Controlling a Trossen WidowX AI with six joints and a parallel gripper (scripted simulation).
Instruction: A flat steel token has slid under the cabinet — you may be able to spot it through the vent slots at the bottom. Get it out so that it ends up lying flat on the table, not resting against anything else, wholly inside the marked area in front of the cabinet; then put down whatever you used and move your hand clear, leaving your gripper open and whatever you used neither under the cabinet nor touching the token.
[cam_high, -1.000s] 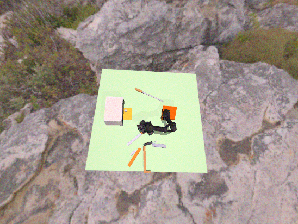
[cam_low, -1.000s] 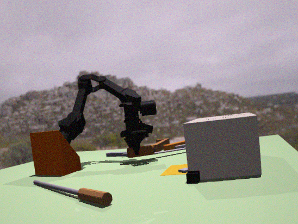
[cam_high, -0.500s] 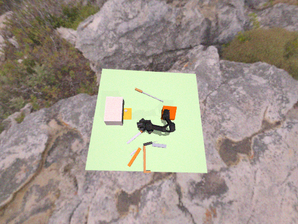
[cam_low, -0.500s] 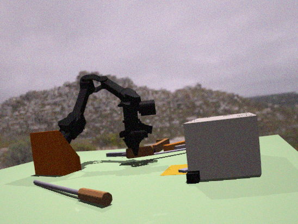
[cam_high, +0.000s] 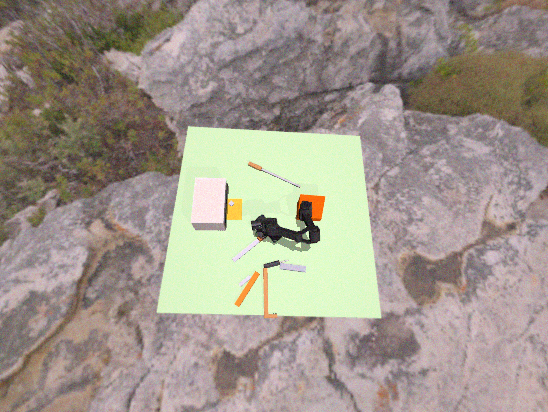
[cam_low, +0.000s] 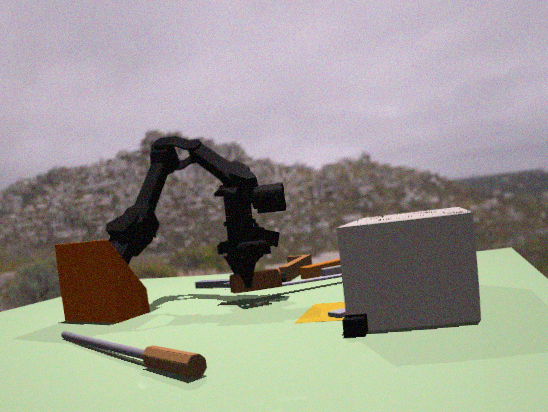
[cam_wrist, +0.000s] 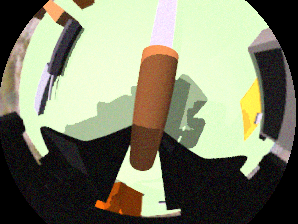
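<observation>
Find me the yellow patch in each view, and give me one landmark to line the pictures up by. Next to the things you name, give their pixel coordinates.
Top: the yellow patch (cam_high: 235, 213) (cam_low: 316, 313) (cam_wrist: 249, 107) is left of centre, just right of the cabinet (cam_high: 209, 200) (cam_low: 410, 275) (cam_wrist: 274, 75).
Exterior: right of centre, low, its right part hidden behind the cabinet.
Wrist: near the right edge, mid-height, just left of the cabinet's dark side.
Shared landmark: the cabinet, beside the patch in all three.

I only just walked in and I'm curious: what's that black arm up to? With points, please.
The robot's gripper (cam_high: 259, 235) (cam_low: 246, 286) (cam_wrist: 147, 131) is closed on the brown handle (cam_low: 267, 281) (cam_wrist: 154, 95) of a tool with a flat, pale blade (cam_high: 246, 249) (cam_wrist: 164, 22). A small grey token (cam_high: 231, 203) (cam_low: 337, 313) (cam_wrist: 258, 118) lies on the yellow patch (cam_high: 235, 215) (cam_low: 312, 314) (cam_wrist: 247, 112) in front of the cabinet (cam_high: 209, 200) (cam_low: 410, 275) (cam_wrist: 260, 42). The tool hasn't been put down.
</observation>
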